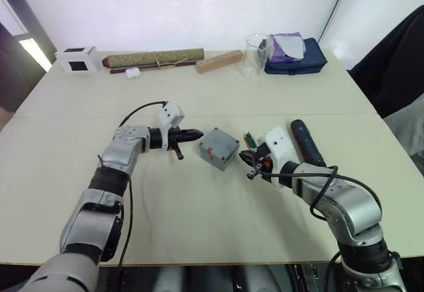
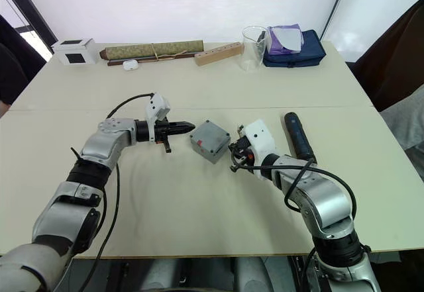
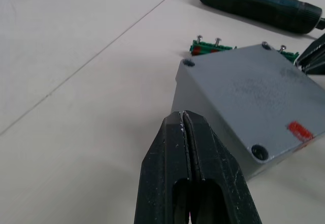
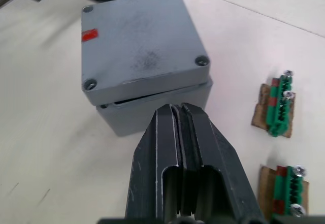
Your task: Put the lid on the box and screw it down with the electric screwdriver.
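The grey lid (image 4: 142, 46) lies on top of the grey box (image 4: 152, 115) at mid-table, with a thin gap showing along one edge. A small red mark sits near one corner of the lid. My left gripper (image 3: 184, 116) is shut and empty, its tips just short of the box's left side. My right gripper (image 4: 179, 108) is also shut and empty, close to the box's right side. The dark electric screwdriver (image 1: 307, 142) lies on the table to the right of the box, beyond my right wrist.
Two small green blocks holding screws lie between the box and the screwdriver. Along the far edge stand a white box with a black square (image 1: 78, 59), a rolled mat (image 1: 156, 58), a wooden block (image 1: 218, 61), a clear cup (image 1: 255, 55) and a blue pouch (image 1: 295, 57).
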Controlling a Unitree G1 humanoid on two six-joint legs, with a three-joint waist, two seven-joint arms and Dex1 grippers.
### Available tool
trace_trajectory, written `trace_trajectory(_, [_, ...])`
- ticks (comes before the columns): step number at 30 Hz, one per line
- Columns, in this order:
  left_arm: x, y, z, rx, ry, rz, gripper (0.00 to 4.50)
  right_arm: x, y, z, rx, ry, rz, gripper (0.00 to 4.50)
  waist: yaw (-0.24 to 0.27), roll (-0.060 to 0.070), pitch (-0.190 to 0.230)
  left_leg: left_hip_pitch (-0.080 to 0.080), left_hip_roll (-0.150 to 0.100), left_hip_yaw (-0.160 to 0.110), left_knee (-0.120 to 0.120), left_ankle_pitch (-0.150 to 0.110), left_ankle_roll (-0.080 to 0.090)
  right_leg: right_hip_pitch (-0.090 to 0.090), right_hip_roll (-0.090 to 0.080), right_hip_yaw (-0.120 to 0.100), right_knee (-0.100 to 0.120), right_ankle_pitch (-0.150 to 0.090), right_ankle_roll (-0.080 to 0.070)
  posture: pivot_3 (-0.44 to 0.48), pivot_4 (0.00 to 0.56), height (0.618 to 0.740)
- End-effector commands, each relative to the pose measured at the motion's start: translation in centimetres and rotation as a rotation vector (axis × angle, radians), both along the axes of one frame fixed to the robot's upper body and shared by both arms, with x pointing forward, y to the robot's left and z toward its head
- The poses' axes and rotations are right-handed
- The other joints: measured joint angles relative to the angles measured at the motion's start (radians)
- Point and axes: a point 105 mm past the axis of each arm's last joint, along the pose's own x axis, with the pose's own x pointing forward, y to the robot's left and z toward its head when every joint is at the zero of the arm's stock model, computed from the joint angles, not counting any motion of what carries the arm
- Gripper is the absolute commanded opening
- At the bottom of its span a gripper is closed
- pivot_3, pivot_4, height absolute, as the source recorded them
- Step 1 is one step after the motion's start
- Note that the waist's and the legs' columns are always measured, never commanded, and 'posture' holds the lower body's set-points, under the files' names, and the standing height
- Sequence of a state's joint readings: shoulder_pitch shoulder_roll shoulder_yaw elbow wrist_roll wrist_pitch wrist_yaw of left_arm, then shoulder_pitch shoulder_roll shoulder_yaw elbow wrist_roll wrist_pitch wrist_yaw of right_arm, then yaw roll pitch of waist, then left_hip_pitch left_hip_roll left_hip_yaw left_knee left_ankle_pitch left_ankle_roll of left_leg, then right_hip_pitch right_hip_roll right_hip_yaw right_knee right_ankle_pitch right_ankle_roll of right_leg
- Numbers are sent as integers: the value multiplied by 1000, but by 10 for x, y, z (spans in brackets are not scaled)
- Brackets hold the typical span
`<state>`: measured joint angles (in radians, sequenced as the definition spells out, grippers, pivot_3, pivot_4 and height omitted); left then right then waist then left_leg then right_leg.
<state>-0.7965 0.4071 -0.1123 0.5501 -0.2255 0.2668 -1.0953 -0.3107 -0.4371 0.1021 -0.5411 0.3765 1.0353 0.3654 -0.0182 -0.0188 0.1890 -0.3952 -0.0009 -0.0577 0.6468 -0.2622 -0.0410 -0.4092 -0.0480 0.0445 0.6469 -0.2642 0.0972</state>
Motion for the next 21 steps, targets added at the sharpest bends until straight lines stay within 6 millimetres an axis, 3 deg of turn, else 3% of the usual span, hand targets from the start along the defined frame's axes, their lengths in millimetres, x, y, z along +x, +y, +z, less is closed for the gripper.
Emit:
trace_trajectory(1, [0,-5,11,-7,-40,-32,0,-1,6,11,12,-47,16,56,0,0,0,0,0,0,0,0,0,0,0,0,0,0,0,0,150,736])
trace_trajectory(21, [-7,-8,9,25,-45,-73,0,3,18,17,42,-54,46,56,0,0,0,0,0,0,0,0,0,0,0,0,0,0,0,0,150,736])
